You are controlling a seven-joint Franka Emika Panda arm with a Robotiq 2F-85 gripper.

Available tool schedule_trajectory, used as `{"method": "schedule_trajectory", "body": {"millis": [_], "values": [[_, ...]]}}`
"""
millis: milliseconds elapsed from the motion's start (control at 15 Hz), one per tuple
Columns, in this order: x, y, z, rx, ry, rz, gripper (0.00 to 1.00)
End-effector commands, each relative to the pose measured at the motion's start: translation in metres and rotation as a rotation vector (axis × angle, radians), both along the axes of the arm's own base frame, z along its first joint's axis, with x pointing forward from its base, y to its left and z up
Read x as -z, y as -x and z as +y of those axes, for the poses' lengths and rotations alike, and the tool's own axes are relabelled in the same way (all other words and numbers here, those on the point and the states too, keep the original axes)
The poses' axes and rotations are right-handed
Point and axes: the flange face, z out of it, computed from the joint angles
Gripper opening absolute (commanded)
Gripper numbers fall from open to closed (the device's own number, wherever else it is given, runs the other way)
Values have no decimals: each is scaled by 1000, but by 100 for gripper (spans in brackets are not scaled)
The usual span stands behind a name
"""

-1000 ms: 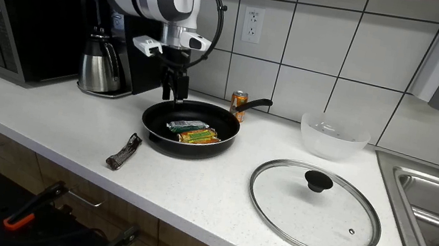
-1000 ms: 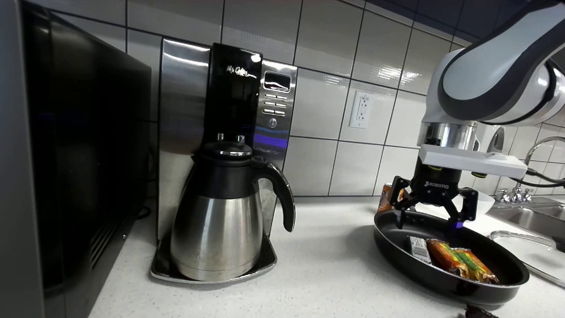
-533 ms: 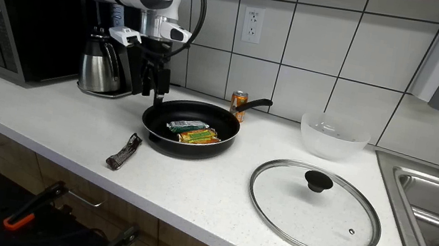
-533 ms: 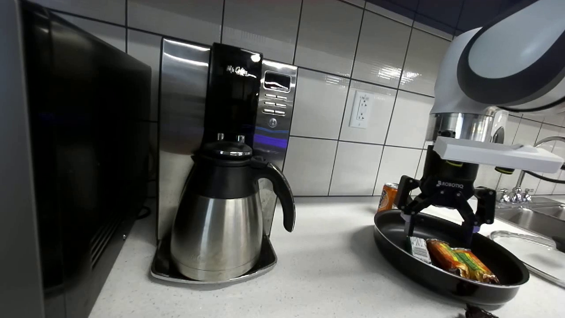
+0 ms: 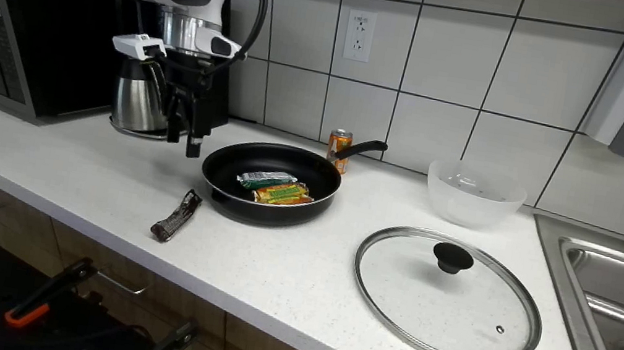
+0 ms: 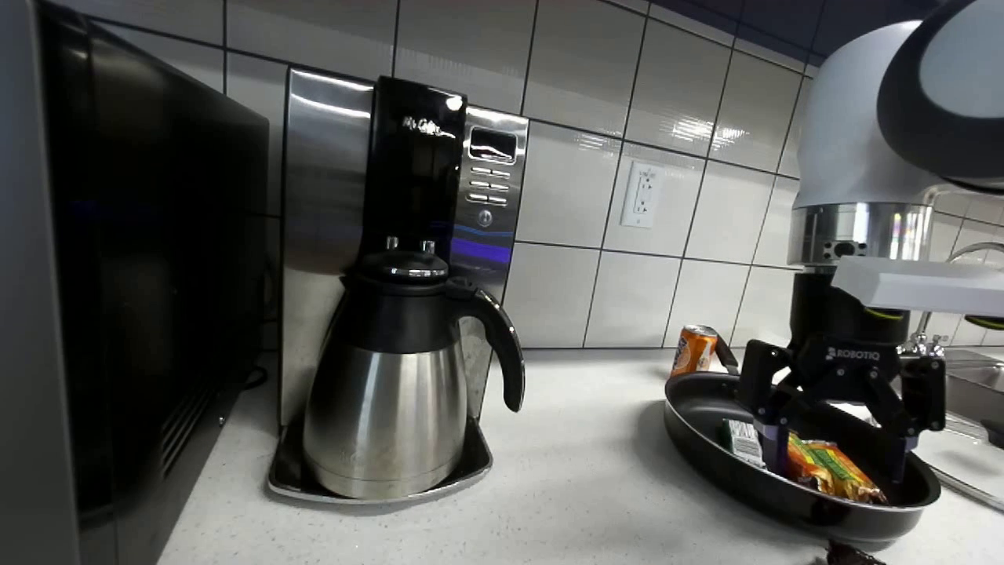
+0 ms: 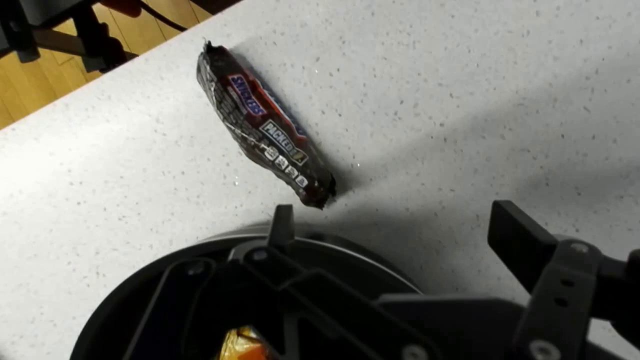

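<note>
My gripper (image 5: 183,143) hangs over the counter beside the black frying pan (image 5: 265,214), fingers wide apart and nothing between them. Closest ahead of it lies a dark-wrapped Snickers bar (image 7: 265,125), flat on the counter; in the wrist view its near end sits just beyond the left fingertip (image 7: 282,222). That same fingertip overlaps the pan's rim there, while the right one stands over bare counter. Inside the pan are a green-and-silver packet (image 5: 267,179) and yellow-orange packets (image 5: 281,193). In an exterior view, the gripper (image 6: 838,463) partly hides these packets.
A glass lid with a black knob (image 5: 452,257) lies right of the pan, near a frosted bowl (image 5: 474,197) and the sink (image 5: 567,341). An orange can (image 5: 340,140) stands behind the pan handle (image 5: 361,148). Coffee carafe (image 6: 388,416) and microwave (image 5: 57,47) stand left.
The gripper has travelled from above the pan's back edge out to its left side, as seen in an exterior view, staying open. The pan, packets and Snickers bar have kept their places.
</note>
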Motion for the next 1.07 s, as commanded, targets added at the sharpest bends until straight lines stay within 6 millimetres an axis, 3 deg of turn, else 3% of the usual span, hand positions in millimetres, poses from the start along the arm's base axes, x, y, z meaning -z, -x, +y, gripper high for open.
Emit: {"method": "schedule_trajectory", "body": {"millis": [0, 467, 1000], "values": [[-4, 30, -3, -71, 3, 25, 100], [15, 65, -23, -168, 10, 67, 100], [43, 68, -46, -178, 28, 16, 100]]}}
